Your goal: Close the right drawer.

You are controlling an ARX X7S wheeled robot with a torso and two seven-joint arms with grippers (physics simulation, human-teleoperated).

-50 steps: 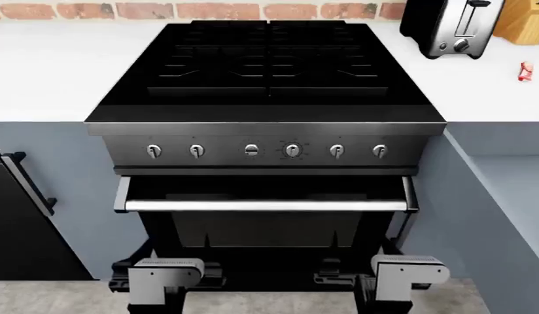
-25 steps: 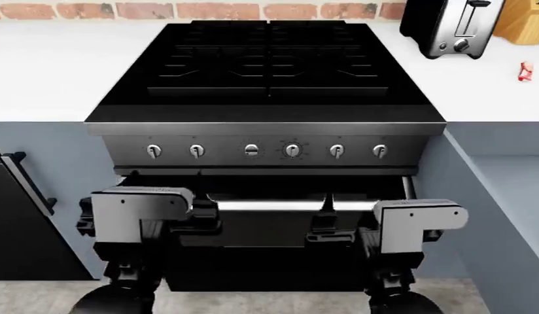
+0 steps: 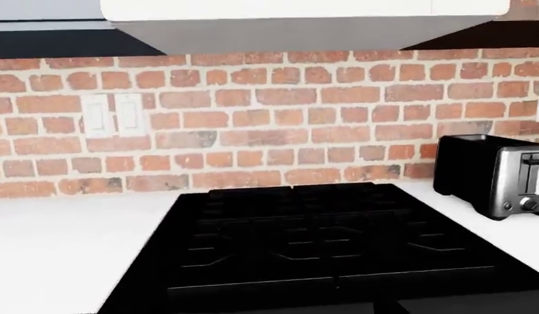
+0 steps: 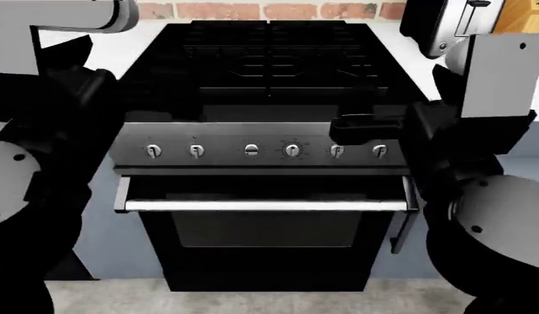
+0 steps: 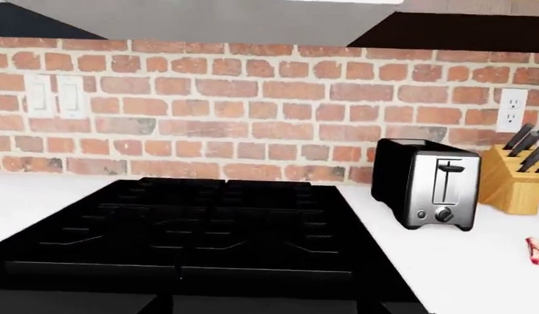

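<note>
Little of the right drawer [image 4: 413, 256] shows: only a blue-grey sliver at the right edge of the head view, beyond the right arm [image 4: 492, 216], which hides the rest. How far out it stands: cannot tell.

Right gripper [image 4: 367, 124]: dark block over the stove's front edge, above the right-hand knobs [image 4: 337, 151]. Jaws apart or together, cannot tell.

Left gripper [image 4: 82, 88]: black mass at upper left, beside the cooktop [image 4: 269, 62]. Jaw state likewise unreadable. The wrist views just show dark fingertips at the bottom edge.

Oven door's steel bar handle [image 4: 265, 205] runs across mid-frame.

Wrist views face the brick wall [image 5: 252, 111]. Toaster [image 5: 426, 184], knife block [image 5: 517, 183] and a small red item [image 5: 538, 250] sit on the white counter [image 5: 462, 261].
</note>
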